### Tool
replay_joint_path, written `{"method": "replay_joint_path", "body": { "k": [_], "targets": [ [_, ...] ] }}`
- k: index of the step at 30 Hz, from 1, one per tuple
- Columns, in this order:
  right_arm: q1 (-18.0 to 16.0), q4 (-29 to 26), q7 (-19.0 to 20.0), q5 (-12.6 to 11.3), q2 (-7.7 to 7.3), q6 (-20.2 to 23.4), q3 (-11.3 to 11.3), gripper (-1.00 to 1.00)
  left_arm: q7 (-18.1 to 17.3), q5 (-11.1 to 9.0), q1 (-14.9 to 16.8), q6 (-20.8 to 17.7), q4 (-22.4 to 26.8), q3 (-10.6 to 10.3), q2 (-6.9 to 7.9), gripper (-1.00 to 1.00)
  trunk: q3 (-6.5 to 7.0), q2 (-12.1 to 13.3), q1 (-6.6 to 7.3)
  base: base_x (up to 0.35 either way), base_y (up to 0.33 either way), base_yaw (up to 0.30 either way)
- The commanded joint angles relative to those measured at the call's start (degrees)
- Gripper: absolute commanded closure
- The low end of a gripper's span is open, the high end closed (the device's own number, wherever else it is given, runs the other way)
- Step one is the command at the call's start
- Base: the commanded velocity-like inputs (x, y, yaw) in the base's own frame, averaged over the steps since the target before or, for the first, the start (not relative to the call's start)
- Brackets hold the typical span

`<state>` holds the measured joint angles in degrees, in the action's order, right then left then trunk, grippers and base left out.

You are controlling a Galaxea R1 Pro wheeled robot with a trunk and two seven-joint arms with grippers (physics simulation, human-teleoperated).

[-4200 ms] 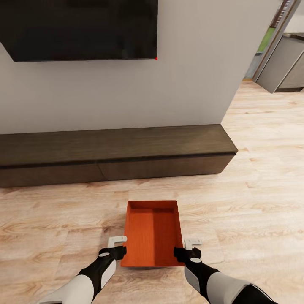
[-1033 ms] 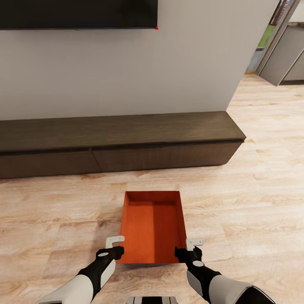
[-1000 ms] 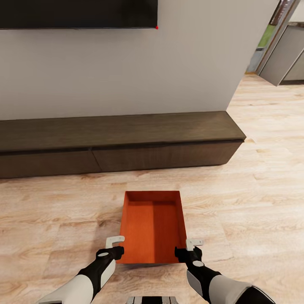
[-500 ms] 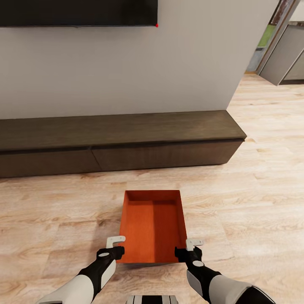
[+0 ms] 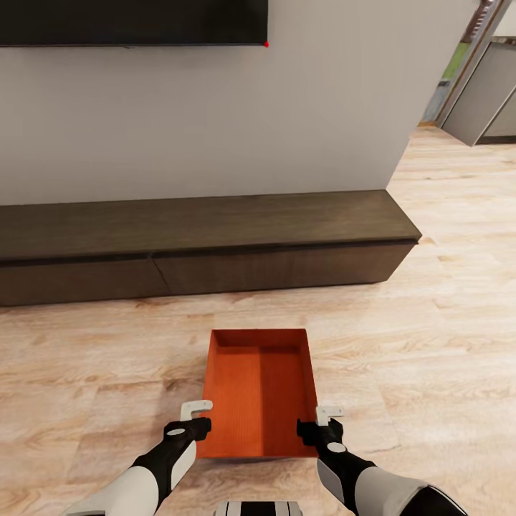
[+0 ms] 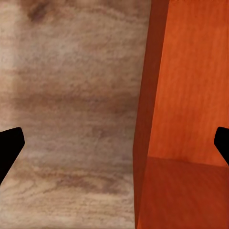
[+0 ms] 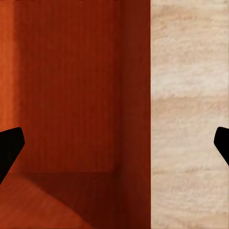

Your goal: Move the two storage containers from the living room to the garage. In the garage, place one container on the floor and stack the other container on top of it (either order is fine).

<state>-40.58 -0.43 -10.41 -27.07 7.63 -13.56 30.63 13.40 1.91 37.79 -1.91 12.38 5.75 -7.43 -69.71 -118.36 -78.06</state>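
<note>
Head view: TV bench [image 5: 201, 244] beyond storage container [image 5: 259, 390]

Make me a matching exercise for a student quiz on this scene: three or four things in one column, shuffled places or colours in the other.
Things:
1. storage container
2. low cabinet
3. TV
4. left gripper

Places or colours:
A. black, on the wall at the top
B. orange-red, between the two grippers
C. dark brown, along the foot of the wall
D. at the container's near left corner, fingers apart astride its wall

Pairs: 1-B, 2-C, 3-A, 4-D
</note>
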Motion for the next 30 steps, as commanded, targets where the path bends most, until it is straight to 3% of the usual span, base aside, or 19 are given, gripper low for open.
{"method": "replay_joint_path", "body": {
  "k": [1,30],
  "targets": [
    [0.0,0.0,-0.2,-0.5,0.02,-0.1,0.5,-1.0,0.0,0.2,0.0,-0.2,0.1,0.4,-0.05,-1.0,-0.03,0.0,0.0,0.025,0.0,0.0],
    [0.0,0.0,-0.2,-0.4,0.02,-0.1,0.5,-1.0,0.1,0.1,0.0,-0.2,0.0,0.5,-0.04,-1.0,-0.03,0.0,0.0,0.002,-0.005,0.0]
  ]
}}
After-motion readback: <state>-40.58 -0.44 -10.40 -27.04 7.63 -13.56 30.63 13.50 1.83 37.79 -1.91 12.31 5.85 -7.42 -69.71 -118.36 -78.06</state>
